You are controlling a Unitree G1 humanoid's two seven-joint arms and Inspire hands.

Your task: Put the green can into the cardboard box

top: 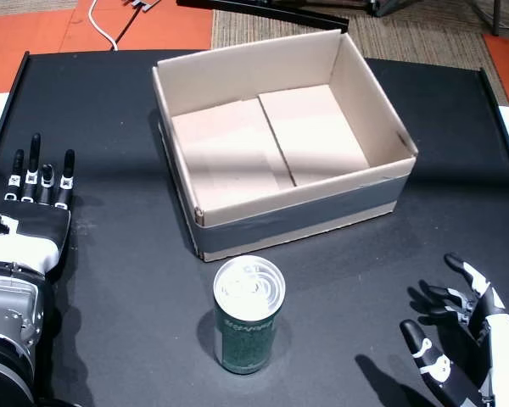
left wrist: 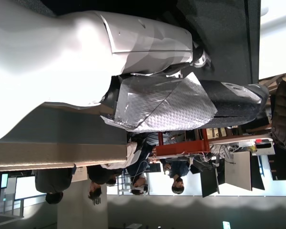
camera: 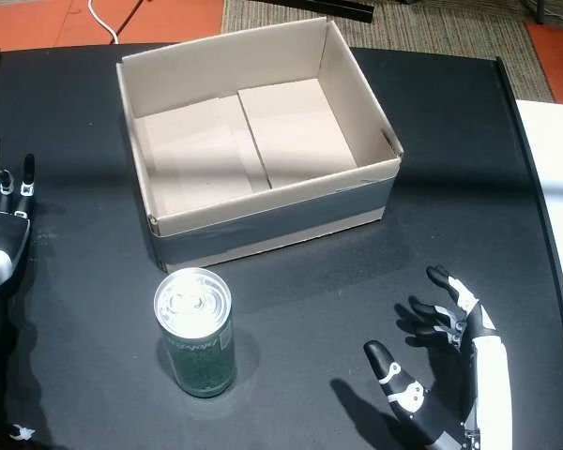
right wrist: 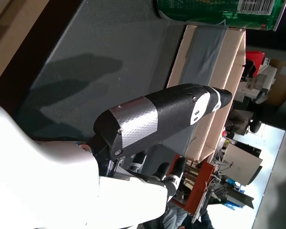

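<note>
The green can [top: 248,315] [camera: 195,332] stands upright on the black table, just in front of the cardboard box [top: 299,216] [camera: 272,223], silver top up. The box is open and holds nothing. My right hand [top: 460,348] [camera: 443,375] hovers open to the can's right, fingers spread, well apart from it. My left hand [top: 36,208] [camera: 2,220] hovers and open at the table's left edge. In the right wrist view the can [right wrist: 219,10] shows at the top, beyond the thumb [right wrist: 162,117], with the box [right wrist: 207,71] behind it.
The black table [top: 110,119] runs out to raised edges on the left and right. Orange floor and a woven mat lie beyond its far edge. The left wrist view shows my hand [left wrist: 157,90] and several people in the room behind.
</note>
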